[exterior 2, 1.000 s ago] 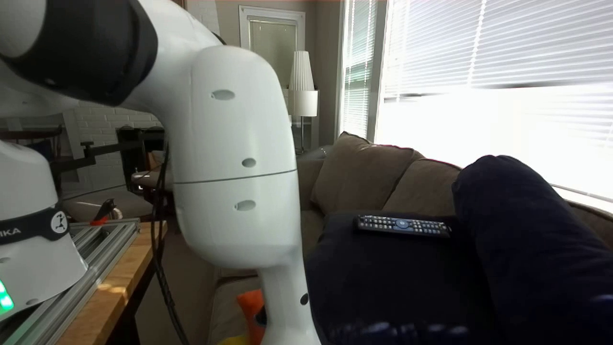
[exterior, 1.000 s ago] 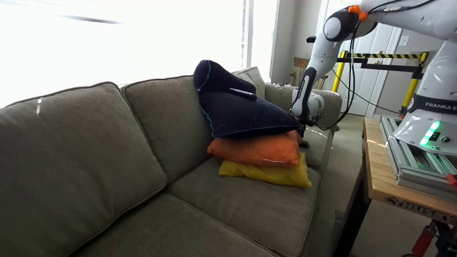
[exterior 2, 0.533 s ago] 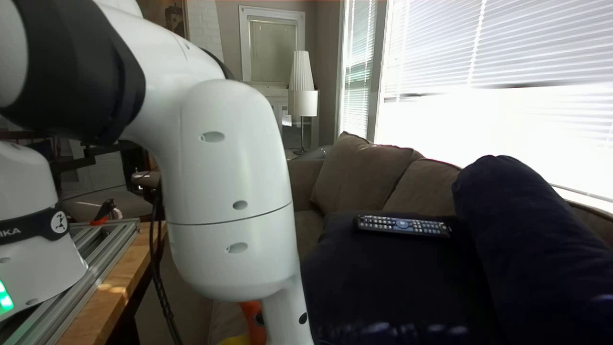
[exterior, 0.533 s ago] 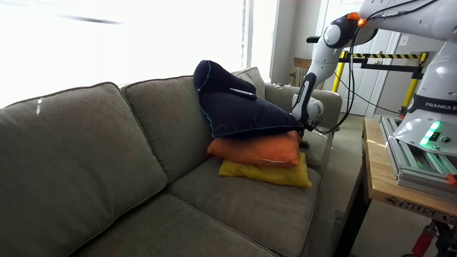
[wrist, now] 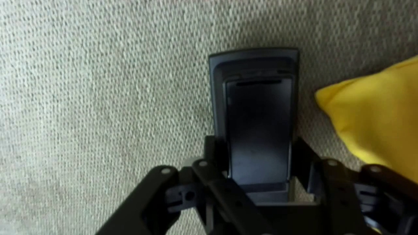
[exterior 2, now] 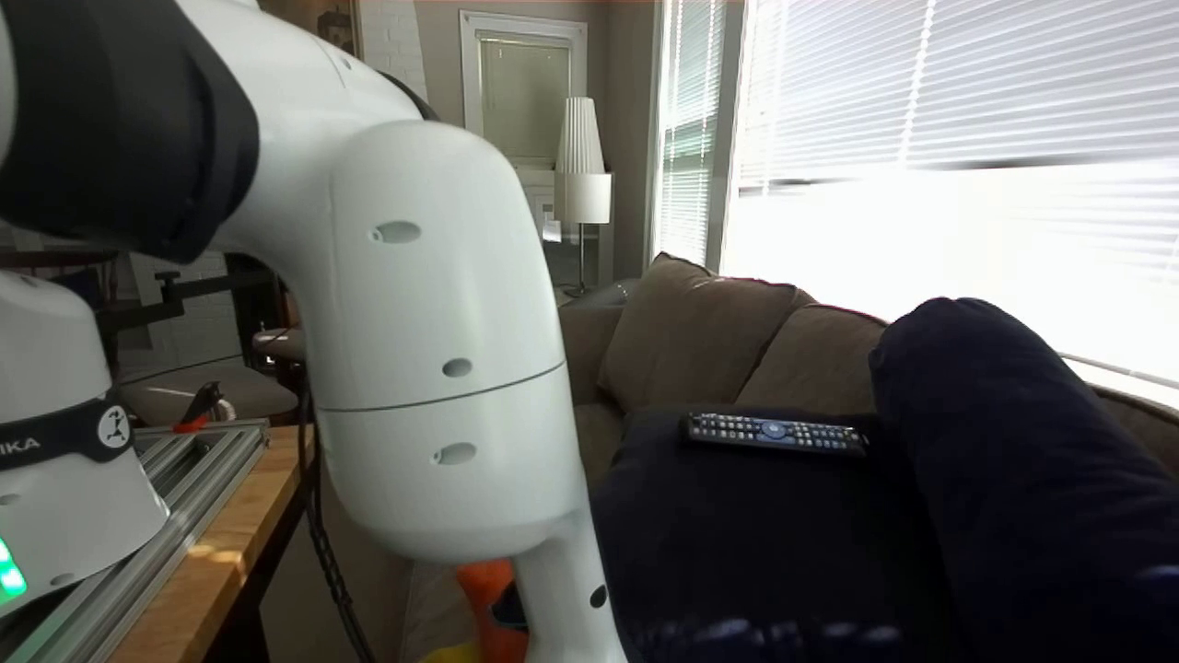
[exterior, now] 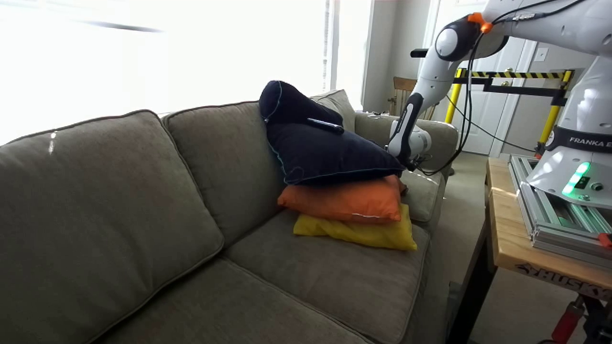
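The gripper (wrist: pixel 257 151) is black, studded with round screws (wrist: pixel 203 163). Above it, the white arm (exterior 2: pixel 437 318) has black joints (exterior 2: pixel 120 129), black cables (exterior 2: pixel 321 543) and an orange fitting (exterior: pixel 479 19); well away from it, the base (exterior: pixel 585 117) shows FRANKA lettering (exterior: pixel 587 141) and 1 green light strip (exterior: pixel 576 177).

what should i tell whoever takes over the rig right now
Fingers: closed on both long sides of the black device.
Where: the device is on or just above the sofa, beside a corner of the yellow cushion; contact with the fabric can't be told. A remote lies on the navy cushion.
Done: device gripped, by the look of it.
Left: release not yet done.
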Controlling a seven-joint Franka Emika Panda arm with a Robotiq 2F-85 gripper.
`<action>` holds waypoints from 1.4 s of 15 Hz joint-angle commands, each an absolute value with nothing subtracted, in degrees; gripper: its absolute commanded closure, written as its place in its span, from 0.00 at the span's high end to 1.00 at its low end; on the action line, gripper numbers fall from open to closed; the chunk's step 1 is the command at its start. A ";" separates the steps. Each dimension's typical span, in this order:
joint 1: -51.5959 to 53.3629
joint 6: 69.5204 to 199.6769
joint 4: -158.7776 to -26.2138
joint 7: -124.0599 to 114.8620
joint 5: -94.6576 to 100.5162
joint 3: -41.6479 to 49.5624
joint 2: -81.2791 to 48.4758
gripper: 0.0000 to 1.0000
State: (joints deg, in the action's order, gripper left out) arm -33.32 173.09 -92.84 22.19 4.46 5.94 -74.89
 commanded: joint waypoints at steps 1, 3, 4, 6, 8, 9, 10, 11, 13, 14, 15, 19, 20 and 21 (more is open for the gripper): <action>-35.90 174.50 -97.34 21.98 5.75 3.53 -68.74 0.33; -36.92 174.06 -99.55 22.45 5.90 2.38 -65.25 0.33; -37.39 173.77 -100.78 22.72 6.03 1.85 -63.54 0.33; -38.54 171.72 -103.67 23.15 6.03 0.44 -59.33 0.33; -40.20 169.08 -106.40 23.88 5.70 -1.44 -55.25 0.33; -41.09 167.90 -107.82 24.29 5.40 -2.35 -52.94 0.33; -42.14 166.52 -108.97 24.92 5.00 -3.58 -50.88 0.33; -43.18 165.27 -110.11 25.63 4.61 -4.77 -48.75 0.33; -45.75 162.92 -111.65 27.34 3.48 -7.58 -45.14 0.33; -46.72 161.45 -112.23 27.99 2.82 -8.68 -43.22 0.33; -47.34 159.80 -112.73 28.30 2.14 -9.38 -41.49 0.33; -50.05 154.99 -114.57 32.00 -1.38 -13.30 -36.22 0.33; -50.69 153.48 -114.91 33.22 -2.90 -14.43 -34.85 0.33; -51.51 152.18 -115.29 34.90 -4.78 -15.90 -33.69 0.33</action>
State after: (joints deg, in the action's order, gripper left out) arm -48.78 155.97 -111.90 29.70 0.31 -12.17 -38.88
